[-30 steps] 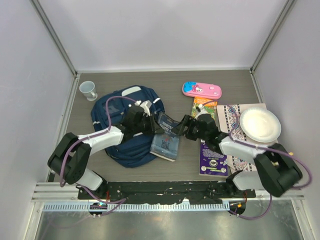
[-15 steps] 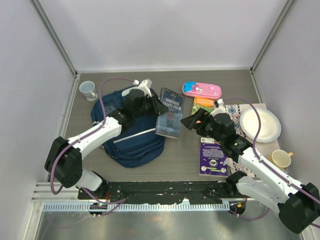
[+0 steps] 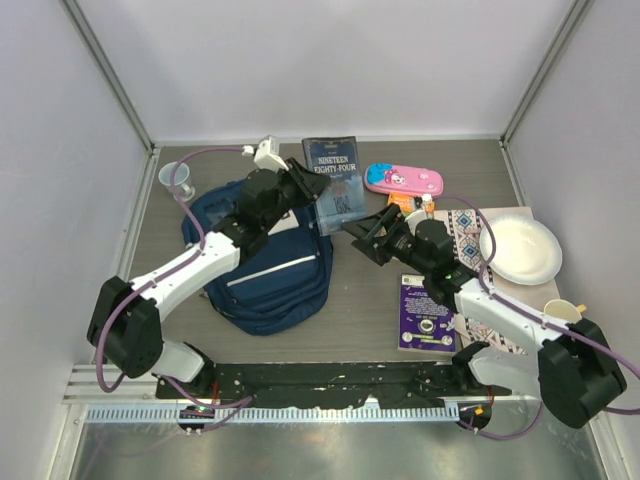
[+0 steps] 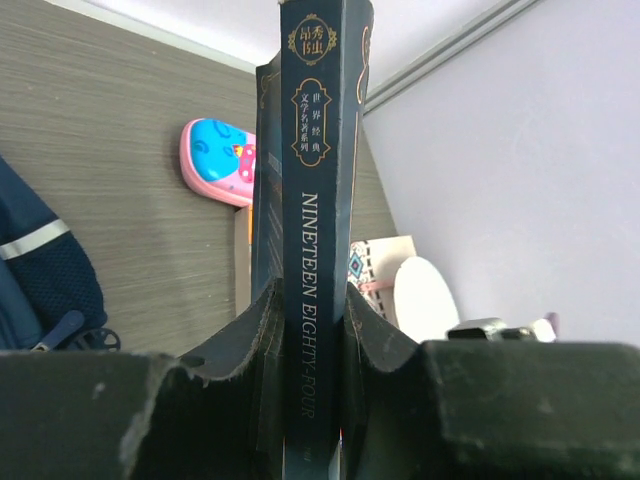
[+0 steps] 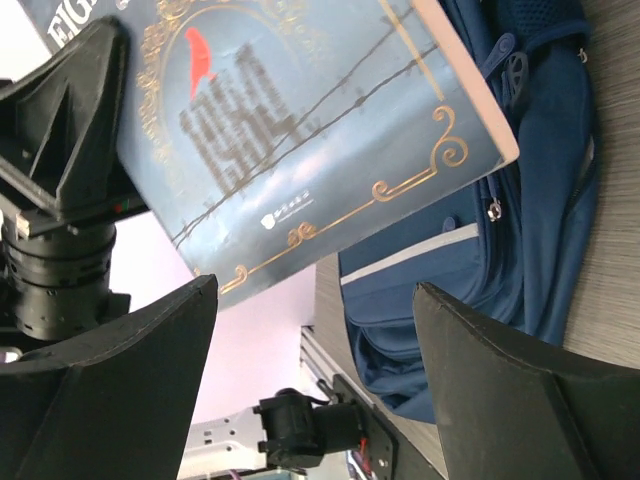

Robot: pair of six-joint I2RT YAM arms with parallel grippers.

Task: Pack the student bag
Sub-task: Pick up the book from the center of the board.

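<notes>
Pink pencil case (image 3: 403, 180), white plate (image 3: 519, 250), cup (image 3: 177, 181)

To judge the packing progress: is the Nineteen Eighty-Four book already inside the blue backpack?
No, the top view shows the book clamped in the left gripper, lifted outside the student bag.

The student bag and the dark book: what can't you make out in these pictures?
student bag opening: top view, the left arm lies across its upper part; open or zipped cannot be told.
orange book: top view, mostly under the right arm; title hidden.
purple book: top view, print too small.
dark book title: right wrist view, cut off by the top edge.
yellow cup: top view, partly behind the right arm.
</notes>
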